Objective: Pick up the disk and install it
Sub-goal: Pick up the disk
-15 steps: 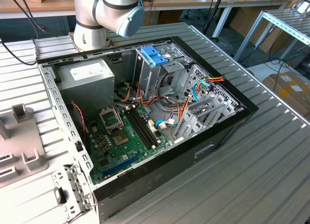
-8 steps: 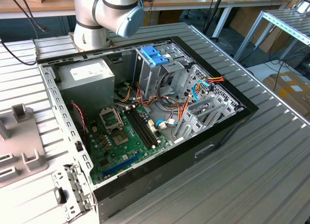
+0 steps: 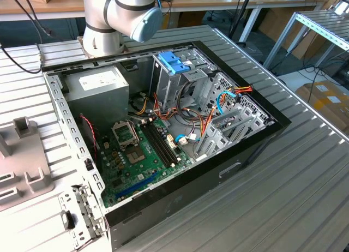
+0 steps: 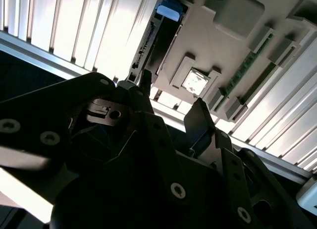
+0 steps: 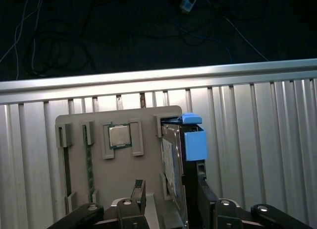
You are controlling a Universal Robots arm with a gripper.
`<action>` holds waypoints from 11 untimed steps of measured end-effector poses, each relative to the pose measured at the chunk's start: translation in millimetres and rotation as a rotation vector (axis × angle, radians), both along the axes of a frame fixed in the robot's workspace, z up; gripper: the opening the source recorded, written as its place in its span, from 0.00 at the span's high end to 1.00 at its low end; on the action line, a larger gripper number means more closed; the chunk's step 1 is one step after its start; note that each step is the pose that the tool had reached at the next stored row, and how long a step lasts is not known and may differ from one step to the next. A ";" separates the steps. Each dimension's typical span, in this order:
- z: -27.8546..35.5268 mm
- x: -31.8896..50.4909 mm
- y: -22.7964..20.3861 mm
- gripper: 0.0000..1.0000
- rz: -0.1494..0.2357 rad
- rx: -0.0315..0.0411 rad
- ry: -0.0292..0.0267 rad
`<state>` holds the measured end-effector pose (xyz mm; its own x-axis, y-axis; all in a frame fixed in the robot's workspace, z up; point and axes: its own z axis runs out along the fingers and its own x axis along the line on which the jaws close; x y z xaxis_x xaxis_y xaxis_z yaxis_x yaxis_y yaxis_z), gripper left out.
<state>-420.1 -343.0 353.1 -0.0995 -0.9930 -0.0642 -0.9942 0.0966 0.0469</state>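
Observation:
In the first wrist view the disk [image 5: 172, 162], dark grey with light-blue rails and a blue end tab, stands on edge in a slot of a grey holder tray [image 5: 124, 177]. My gripper [image 5: 171, 201] is open, with one finger [image 5: 139, 192] on each side of the disk's near end and a gap to each. In the second wrist view the gripper [image 4: 172, 92] is also open, and the disk [image 4: 159, 38] with its blue tab lies beyond the fingertips [image 4: 199, 112]. I see no contact with the disk.
The tray also holds a processor chip [image 5: 119, 136] and memory sticks [image 5: 90, 164]. An open computer case [image 3: 163, 132] lies on the ribbed metal table [image 3: 283, 197], with a drive cage topped by a blue bracket [image 3: 173, 63]. The arm's base [image 3: 112, 20] stands behind the case.

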 end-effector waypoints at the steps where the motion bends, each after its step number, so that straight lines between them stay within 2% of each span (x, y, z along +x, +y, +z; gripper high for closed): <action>1: -0.5 -0.1 0.6 0.46 0.000 0.0000 -0.0001; 11: -3.5 -1.5 4.6 0.46 0.001 0.0000 -0.0001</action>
